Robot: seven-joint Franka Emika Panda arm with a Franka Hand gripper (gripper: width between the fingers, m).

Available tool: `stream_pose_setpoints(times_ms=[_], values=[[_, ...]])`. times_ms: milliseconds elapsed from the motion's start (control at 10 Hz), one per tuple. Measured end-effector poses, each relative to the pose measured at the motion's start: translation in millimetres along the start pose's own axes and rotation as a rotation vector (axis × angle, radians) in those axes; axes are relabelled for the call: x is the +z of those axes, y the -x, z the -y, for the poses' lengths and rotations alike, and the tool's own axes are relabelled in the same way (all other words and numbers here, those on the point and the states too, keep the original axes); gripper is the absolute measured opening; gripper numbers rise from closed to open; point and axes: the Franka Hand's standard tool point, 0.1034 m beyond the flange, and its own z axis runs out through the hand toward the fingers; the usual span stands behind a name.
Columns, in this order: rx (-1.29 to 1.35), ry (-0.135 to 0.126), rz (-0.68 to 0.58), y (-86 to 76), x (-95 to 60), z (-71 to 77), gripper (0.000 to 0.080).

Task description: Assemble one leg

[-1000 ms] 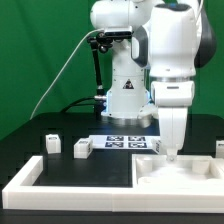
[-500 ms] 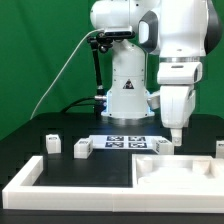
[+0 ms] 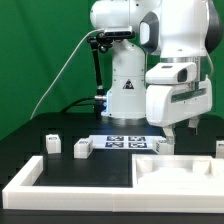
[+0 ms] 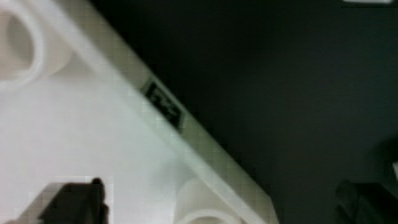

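My gripper [image 3: 180, 127] hangs above the far edge of the wide white tray-shaped piece [image 3: 150, 176] on the exterior view's right. It is open and holds nothing. Several small white legs stand on the black table: two to the left [image 3: 52, 142] [image 3: 81, 148], one by the tray's far corner [image 3: 160, 145], one at the right edge [image 3: 220, 148]. In the wrist view my gripper [image 4: 228, 205] looks down on the tray's rim [image 4: 164, 103], which carries a small tag. One dark finger [image 4: 71, 200] shows over the white surface, the other over the dark table.
The marker board [image 3: 125, 142] lies on the table in front of the robot base. A low white frame [image 3: 30, 176] runs along the front left. The green backdrop and a cable stand behind.
My gripper has risen from just above the tray's far corner and the wrist has turned; the hand now sits higher and broadside to the exterior view. The loose parts have not moved.
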Motion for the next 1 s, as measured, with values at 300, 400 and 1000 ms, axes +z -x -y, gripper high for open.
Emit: stream_pose_setpoints(times_ms=[300,400,1000], values=[[0.395,-0.022,-0.001,-14.5,3.4,37.7,0.0649],[0.554,-0.032,0.001,-21.8,3.8,54.4,0.0649],[1.026,-0.080,0.008,-24.1,8.5,80.3,0.0649]])
